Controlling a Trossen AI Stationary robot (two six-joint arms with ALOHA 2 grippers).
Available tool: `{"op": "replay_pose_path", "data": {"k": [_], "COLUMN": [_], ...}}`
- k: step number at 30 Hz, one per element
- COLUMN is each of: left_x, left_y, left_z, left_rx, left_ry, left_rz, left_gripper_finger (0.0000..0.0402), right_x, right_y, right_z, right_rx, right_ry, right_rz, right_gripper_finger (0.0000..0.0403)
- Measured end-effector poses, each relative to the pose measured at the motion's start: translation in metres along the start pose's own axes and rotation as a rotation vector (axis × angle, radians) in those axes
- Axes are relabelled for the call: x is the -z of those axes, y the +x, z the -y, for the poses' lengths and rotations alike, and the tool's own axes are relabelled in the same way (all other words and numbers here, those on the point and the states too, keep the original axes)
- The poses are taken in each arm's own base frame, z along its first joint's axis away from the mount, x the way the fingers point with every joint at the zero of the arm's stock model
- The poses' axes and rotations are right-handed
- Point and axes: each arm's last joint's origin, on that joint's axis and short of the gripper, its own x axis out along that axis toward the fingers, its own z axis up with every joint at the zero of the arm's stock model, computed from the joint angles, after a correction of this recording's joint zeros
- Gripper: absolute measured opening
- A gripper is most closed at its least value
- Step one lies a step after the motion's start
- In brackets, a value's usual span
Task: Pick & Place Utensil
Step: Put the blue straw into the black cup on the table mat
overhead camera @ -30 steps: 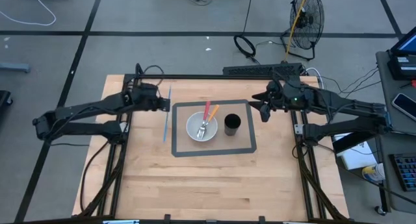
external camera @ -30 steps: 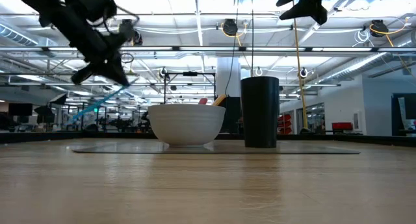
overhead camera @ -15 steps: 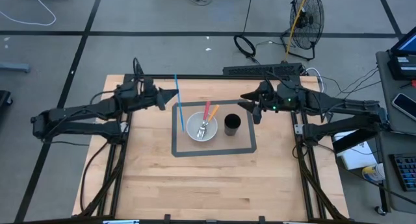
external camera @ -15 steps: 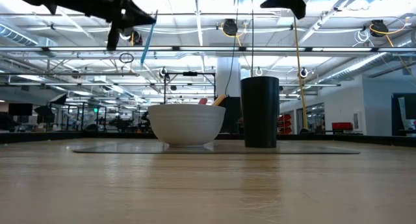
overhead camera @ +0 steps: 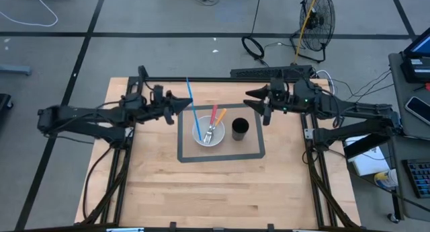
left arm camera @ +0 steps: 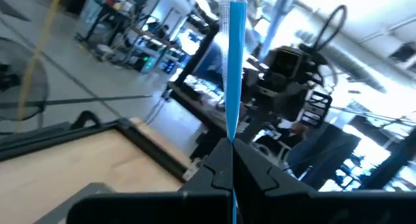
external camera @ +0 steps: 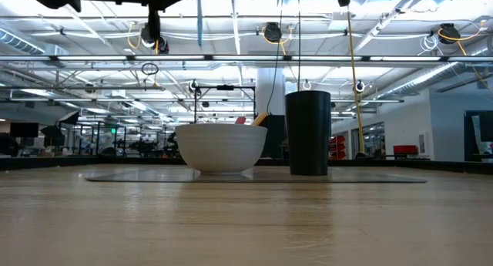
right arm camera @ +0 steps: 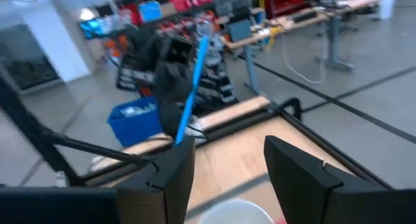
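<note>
A long blue utensil is up in the air over the left rim of the white bowl; in the low view the blue utensil stands nearly upright above the bowl. My left gripper is shut on it. The bowl sits on a grey-edged mat and holds a fork with red and orange handled utensils. A black cup stands right of the bowl. My right gripper hovers open, high above the mat's far right corner. My left gripper pinches the blue utensil's shaft between its two shut fingers, coming level from the table's left and lying across the shaft. The utensil is lifted clear and nearly upright, with a long part reaching beyond the fingers.
Bare wooden tabletop lies on the near side of the mat. The black frame rail runs along the far edge. A fan and cables lie on the floor beyond the table. My right gripper's fingers face the left arm.
My left gripper has risen and moved toward the table's right, toward the bowl, carrying the blue utensil with it. The utensil has turned from slanting low beside the mat to nearly upright, high over the bowl's left rim. My right gripper has drifted up and slightly left.
</note>
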Motion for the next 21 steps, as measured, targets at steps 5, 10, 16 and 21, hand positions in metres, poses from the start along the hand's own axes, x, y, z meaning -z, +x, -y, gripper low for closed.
{"op": "replay_pose_path", "data": {"k": [5, 10, 16, 21], "left_x": [0.009, 0.006, -0.001, -0.001], "left_y": [0.018, 0.041, 0.064, 0.072], "left_z": [0.007, 0.025, 0.041, 0.046], "left_rx": [0.058, 0.133, 0.177, 0.194], "left_ry": [0.018, 0.075, 0.145, 0.159], "left_rz": [-0.001, -0.033, -0.088, -0.120], "left_gripper_finger": [0.0000, 0.0000, 0.0000, 0.0000], "right_x": [-0.005, -0.004, 0.000, -0.002], "right_y": [0.000, 0.002, 0.012, 0.018], "right_z": [-0.003, -0.003, -0.006, -0.011], "right_rx": [-0.062, -0.067, -0.157, -0.197], "right_ry": [0.016, 0.045, 0.065, 0.052], "right_rz": [0.041, 0.035, 0.011, 0.060], "right_gripper_finger": [0.0183, 0.0183, 0.0183, 0.0183]}}
